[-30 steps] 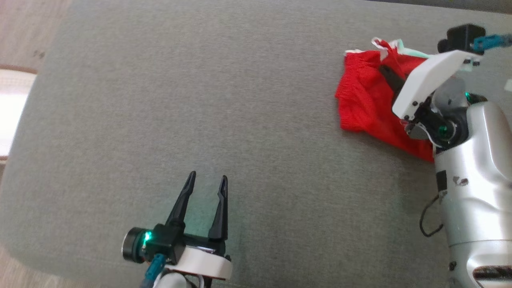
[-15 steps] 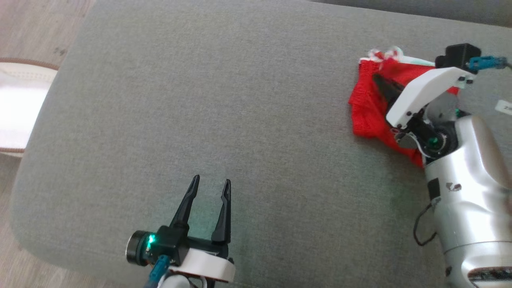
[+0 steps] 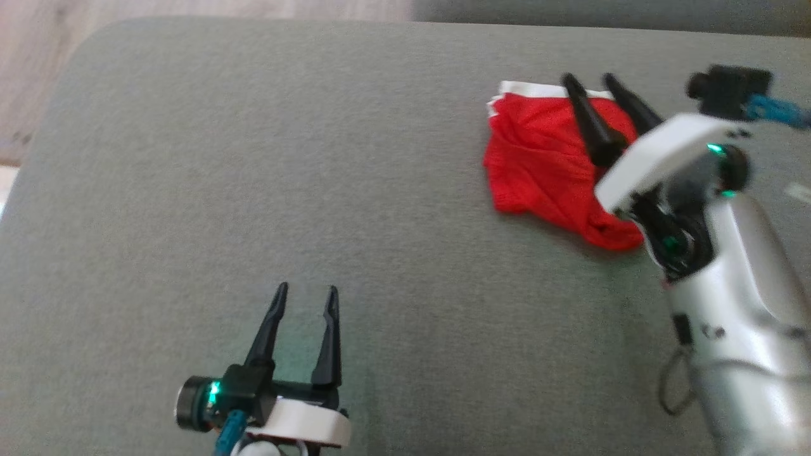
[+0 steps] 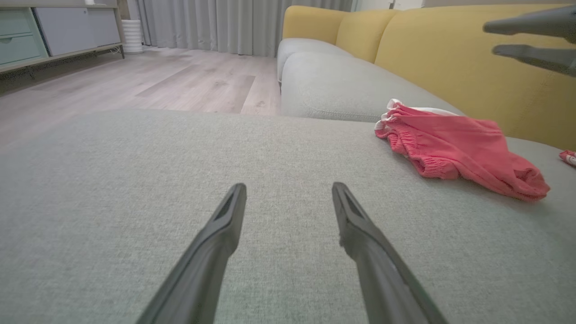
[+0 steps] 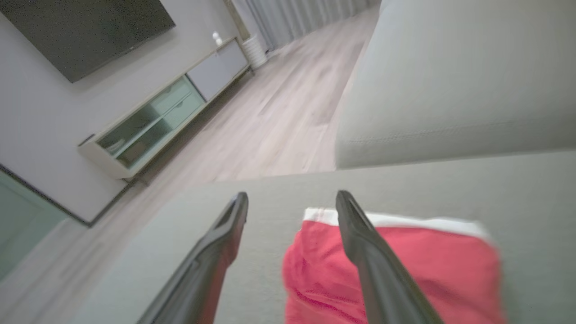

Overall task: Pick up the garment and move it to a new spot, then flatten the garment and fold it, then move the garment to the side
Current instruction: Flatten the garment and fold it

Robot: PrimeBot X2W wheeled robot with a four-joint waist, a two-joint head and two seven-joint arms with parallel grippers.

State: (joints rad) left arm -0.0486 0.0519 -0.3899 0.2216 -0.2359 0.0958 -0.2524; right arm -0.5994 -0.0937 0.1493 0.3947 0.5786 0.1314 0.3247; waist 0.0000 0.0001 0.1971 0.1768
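Observation:
The garment [image 3: 545, 171] is a red pair of shorts with a white hem, lying folded and a little rumpled at the far right of the grey sofa seat [image 3: 317, 158]. My right gripper [image 3: 588, 78] is open, its fingers spread over the garment's far edge. From the left wrist view the garment [image 4: 454, 148] lies on the cushion, and the right gripper's fingers [image 4: 531, 24] hang well above it, touching nothing. The right wrist view has the garment [image 5: 405, 270] under the open right gripper [image 5: 292, 195]. My left gripper [image 3: 307, 288] [image 4: 289, 186] is open over bare cushion, near the front edge.
A yellow backrest [image 4: 450, 54] rises behind the garment. A second grey cushion [image 4: 337, 85] adjoins the seat's far side. Wooden floor [image 4: 157, 81] lies beyond the seat's left edge, with a low cabinet [image 5: 148, 121] by the wall. A small red and white item [image 4: 568, 157] lies at the far right.
My right gripper has opened and lifted off the garment, which now lies loose on the cushion. The head camera has shifted. The left gripper has stayed open and still.

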